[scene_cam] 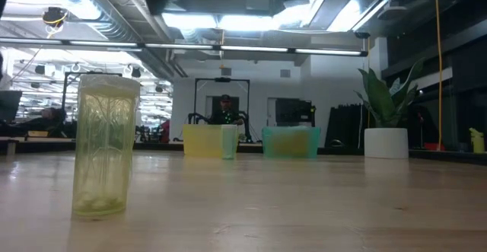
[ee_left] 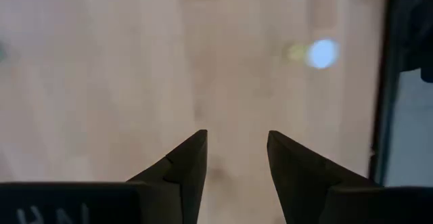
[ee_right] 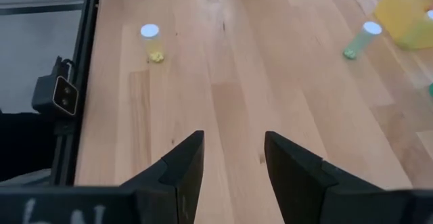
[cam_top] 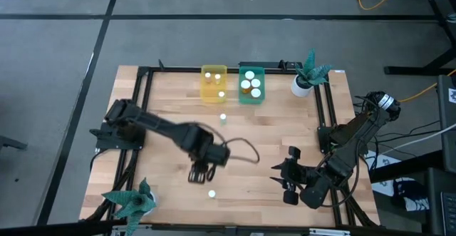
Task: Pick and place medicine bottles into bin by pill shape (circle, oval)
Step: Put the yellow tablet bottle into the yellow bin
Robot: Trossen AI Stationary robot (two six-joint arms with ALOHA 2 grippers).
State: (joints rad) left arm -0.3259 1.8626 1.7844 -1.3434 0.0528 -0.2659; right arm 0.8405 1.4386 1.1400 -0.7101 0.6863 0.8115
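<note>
A loose bottle with a white cap point(cam_top: 211, 193) stands near the table's near edge; it also shows in the left wrist view point(ee_left: 321, 53), in the right wrist view point(ee_right: 150, 34) and close up in the low view point(scene_cam: 103, 153). My left gripper point(cam_top: 199, 177) is open and empty just on the far side of this bottle, above the table. A second loose bottle point(cam_top: 223, 118) stands near the yellow bin point(cam_top: 214, 85). The yellow bin holds a few bottles and the teal bin point(cam_top: 251, 85) holds several. My right gripper point(cam_top: 283, 181) is open and empty at the near right.
A white plant pot point(cam_top: 301, 86) stands at the far right, next to the teal bin. A green paper plant point(cam_top: 132, 202) sits at the near left corner. A black frame point(cam_top: 324, 115) runs around the table. Bare wood lies between the two grippers.
</note>
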